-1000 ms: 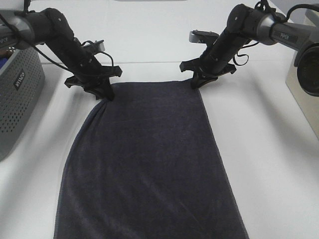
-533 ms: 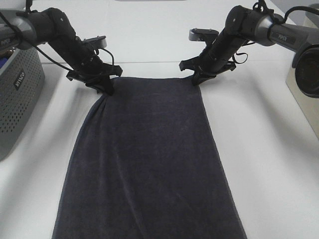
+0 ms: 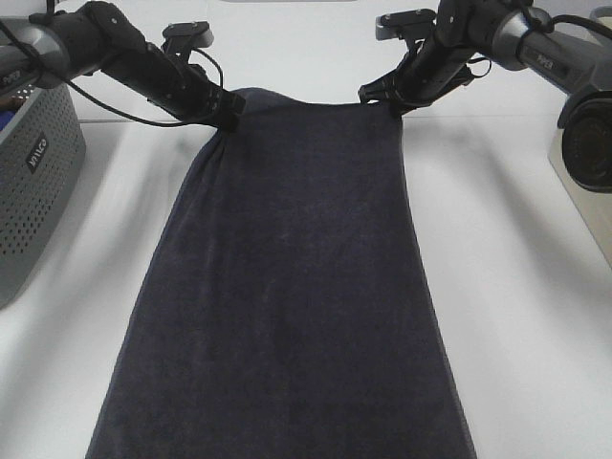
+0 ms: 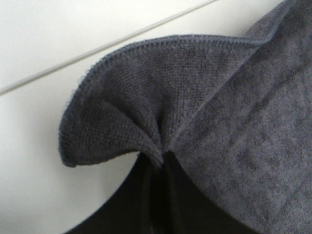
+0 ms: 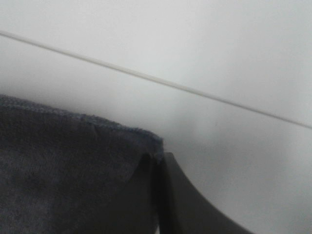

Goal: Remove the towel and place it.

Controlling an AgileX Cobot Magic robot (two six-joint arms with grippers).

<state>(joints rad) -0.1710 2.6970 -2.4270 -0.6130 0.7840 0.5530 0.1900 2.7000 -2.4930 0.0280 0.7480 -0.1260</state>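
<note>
A dark grey towel (image 3: 296, 277) hangs stretched between my two grippers and runs down past the near edge of the exterior view. My left gripper (image 3: 227, 112) is shut on the towel's far left corner, which bunches into folds in the left wrist view (image 4: 146, 117). My right gripper (image 3: 390, 100) is shut on the far right corner, seen pinched between the fingers in the right wrist view (image 5: 73, 165). Both corners are lifted above the white table (image 3: 516, 287).
A grey perforated box (image 3: 29, 182) stands at the left edge of the table. A beige unit stands at the right edge. A seam line crosses the white table behind the towel.
Both grippers have risen and moved toward the far side, carrying the towel's corners. The towel's far edge is now higher and its cloth pulled straighter.
</note>
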